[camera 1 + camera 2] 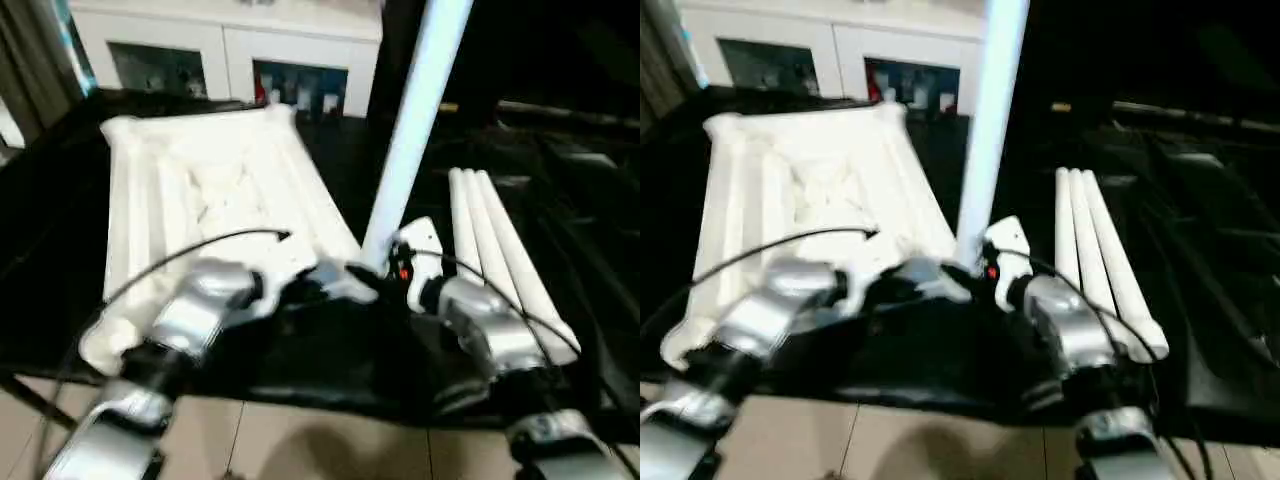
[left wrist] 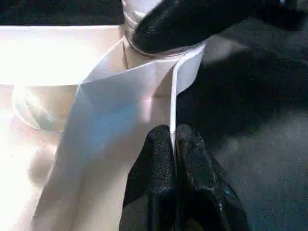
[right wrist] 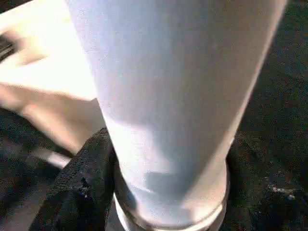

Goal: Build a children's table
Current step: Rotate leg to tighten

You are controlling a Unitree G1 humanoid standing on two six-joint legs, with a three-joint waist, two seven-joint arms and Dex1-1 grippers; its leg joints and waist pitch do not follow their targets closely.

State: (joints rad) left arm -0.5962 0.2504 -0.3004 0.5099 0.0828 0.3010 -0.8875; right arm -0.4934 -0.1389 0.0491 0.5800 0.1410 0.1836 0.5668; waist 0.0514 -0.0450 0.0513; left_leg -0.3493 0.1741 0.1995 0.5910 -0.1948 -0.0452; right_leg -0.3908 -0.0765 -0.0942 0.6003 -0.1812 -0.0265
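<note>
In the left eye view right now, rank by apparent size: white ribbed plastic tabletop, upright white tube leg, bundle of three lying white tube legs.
1. White ribbed plastic tabletop.
2. Upright white tube leg and bundle of three lying white tube legs: too alike to rank.

near corner: upright leg [image 1: 410, 130] and both grippers crowd it
right side: three spare legs [image 1: 505, 255] block the black mat [image 1: 340, 370]
far edge: cabinet [image 1: 225, 45] behind tabletop [image 1: 200, 200]
</note>
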